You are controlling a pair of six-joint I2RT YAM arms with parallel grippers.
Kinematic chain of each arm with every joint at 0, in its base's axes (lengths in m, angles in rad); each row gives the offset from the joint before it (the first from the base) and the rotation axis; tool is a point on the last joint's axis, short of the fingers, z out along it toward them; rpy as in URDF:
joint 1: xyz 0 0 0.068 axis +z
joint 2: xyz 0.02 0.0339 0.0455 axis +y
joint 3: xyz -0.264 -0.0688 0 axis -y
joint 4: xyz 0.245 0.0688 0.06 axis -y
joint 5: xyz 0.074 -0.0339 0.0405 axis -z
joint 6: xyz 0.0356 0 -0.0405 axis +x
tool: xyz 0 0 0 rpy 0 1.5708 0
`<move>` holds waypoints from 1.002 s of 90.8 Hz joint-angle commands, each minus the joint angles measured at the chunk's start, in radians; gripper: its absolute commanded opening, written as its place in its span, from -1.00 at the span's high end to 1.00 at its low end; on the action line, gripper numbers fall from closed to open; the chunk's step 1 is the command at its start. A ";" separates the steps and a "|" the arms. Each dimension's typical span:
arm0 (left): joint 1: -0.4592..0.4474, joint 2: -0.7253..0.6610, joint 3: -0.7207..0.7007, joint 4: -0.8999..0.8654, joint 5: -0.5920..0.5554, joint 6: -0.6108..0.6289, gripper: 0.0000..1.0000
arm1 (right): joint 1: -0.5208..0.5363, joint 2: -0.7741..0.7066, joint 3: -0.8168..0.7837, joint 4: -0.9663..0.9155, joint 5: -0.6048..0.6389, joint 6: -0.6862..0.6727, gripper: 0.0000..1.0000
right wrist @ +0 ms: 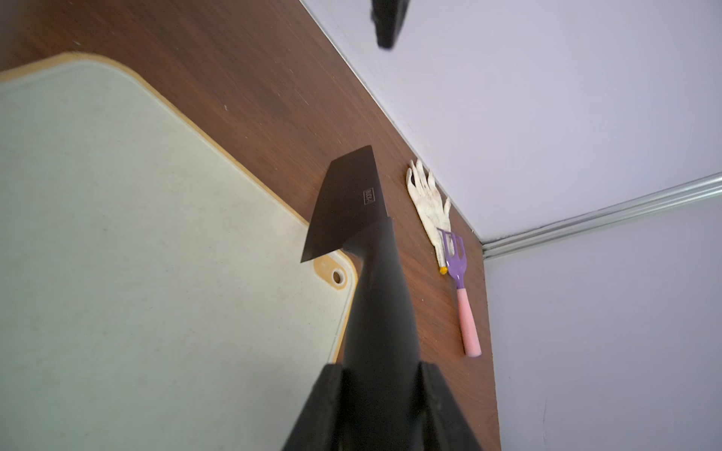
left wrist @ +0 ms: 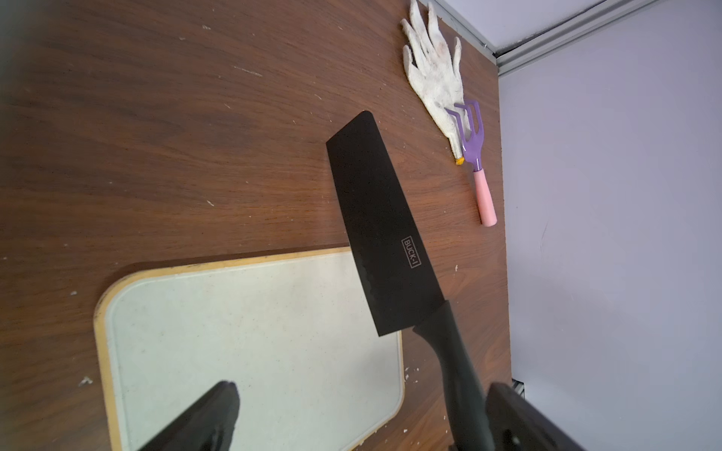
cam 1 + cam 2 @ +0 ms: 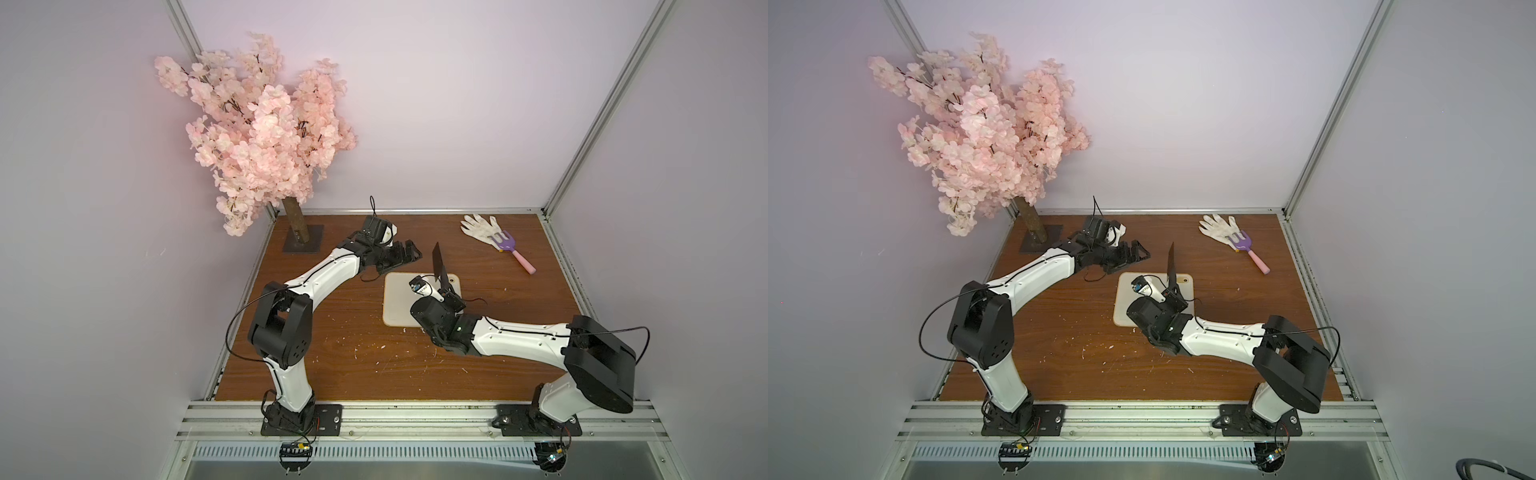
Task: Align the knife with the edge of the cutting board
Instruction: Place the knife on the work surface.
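Midway, the right gripper (image 1: 379, 369) is clamping the knife (image 1: 351, 203) by its handle above the cutting board's (image 1: 117, 234) corner; the left gripper (image 3: 405, 255) is hovering, jaws apart. Next: laying it along an edge.

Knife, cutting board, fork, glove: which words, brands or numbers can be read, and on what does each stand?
"BUCK-1": boxed mark on the blade of the knife, left wrist view; the last character could be I.
Right wrist view: same mark, too blurred to read.
No other text is readable.
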 commanded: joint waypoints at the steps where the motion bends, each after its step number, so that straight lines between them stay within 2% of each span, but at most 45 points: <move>1: -0.010 0.017 0.021 -0.066 0.031 0.049 -1.00 | 0.047 0.019 -0.016 0.086 0.036 -0.065 1.00; 33: -0.003 0.069 0.109 -0.198 -0.035 0.185 -1.00 | 0.134 0.156 -0.003 0.203 0.084 -0.224 1.00; 60: 0.007 0.134 0.087 -0.191 0.042 0.214 -1.00 | 0.159 0.185 -0.024 0.262 0.076 -0.229 1.00; 73: 0.016 0.091 -0.017 -0.085 0.060 0.168 -1.00 | 0.172 0.225 -0.034 0.278 0.075 -0.218 1.00; 91: 0.075 0.000 -0.158 0.138 0.179 0.065 -1.00 | 0.191 0.253 -0.051 0.314 0.066 -0.204 1.00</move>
